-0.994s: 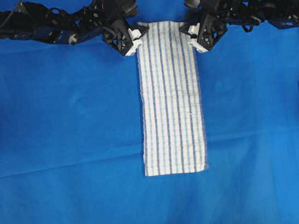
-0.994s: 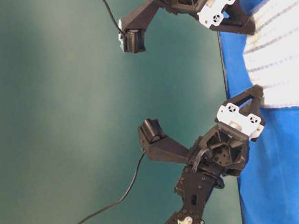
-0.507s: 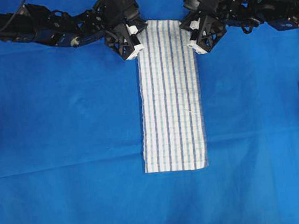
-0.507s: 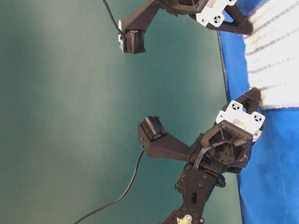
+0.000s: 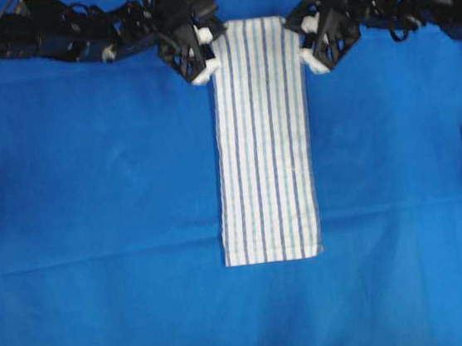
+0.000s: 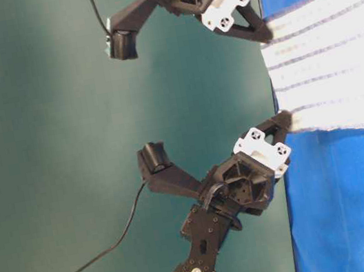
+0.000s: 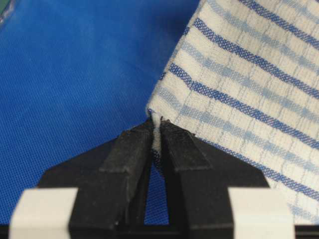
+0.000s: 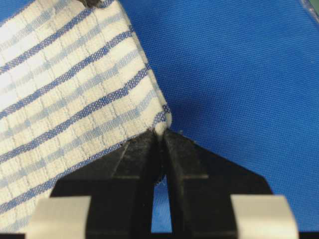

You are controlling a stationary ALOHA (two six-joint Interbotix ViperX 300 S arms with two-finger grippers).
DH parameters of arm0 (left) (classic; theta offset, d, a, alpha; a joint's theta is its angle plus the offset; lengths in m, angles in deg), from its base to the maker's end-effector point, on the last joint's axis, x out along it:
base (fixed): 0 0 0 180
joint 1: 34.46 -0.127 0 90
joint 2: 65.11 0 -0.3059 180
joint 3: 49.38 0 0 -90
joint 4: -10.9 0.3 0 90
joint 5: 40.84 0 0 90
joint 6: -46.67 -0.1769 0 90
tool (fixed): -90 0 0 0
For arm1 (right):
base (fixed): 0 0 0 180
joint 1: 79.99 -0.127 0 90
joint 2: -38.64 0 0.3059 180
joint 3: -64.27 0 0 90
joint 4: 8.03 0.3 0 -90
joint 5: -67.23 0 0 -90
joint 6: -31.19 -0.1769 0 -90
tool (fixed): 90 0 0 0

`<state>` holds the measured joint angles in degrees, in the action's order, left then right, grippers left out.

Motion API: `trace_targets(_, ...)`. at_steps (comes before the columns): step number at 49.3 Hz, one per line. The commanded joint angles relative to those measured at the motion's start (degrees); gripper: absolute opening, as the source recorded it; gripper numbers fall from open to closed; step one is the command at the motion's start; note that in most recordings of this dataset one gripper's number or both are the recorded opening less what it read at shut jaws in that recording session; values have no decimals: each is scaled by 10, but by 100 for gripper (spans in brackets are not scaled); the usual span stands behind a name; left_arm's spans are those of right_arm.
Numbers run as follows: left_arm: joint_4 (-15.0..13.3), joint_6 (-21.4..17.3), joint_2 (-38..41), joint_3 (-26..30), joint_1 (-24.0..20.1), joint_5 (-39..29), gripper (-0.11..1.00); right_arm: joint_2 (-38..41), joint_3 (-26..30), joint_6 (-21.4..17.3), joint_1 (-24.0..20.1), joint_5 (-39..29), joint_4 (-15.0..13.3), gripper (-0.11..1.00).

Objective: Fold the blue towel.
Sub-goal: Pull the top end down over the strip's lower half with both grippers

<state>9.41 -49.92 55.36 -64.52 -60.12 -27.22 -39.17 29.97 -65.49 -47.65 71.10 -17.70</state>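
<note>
At the far edge, both grippers pinch blue towel [image 5: 262, 136] corners.

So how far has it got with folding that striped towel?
Partly there. The blue towel already lies as a long narrow strip on the blue cloth, so it looks folded lengthwise. Now the left gripper and the right gripper each pinch a far corner. Still to do: bring that end over to the near edge.
</note>
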Motion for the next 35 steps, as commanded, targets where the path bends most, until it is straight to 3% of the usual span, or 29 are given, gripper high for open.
trace_targets(1,1,0,-24,4,3,-1,3,-20,-3,-2,-3,2,2,7)
trace_targets(12,1,1,-65,-26,40,-27,3,-55,-35,-3,-47,1,23,7)
trace_targets(35,-1,33,-140,-110,224,-34,3,-145,-103,-3,-256,-18,114,7)
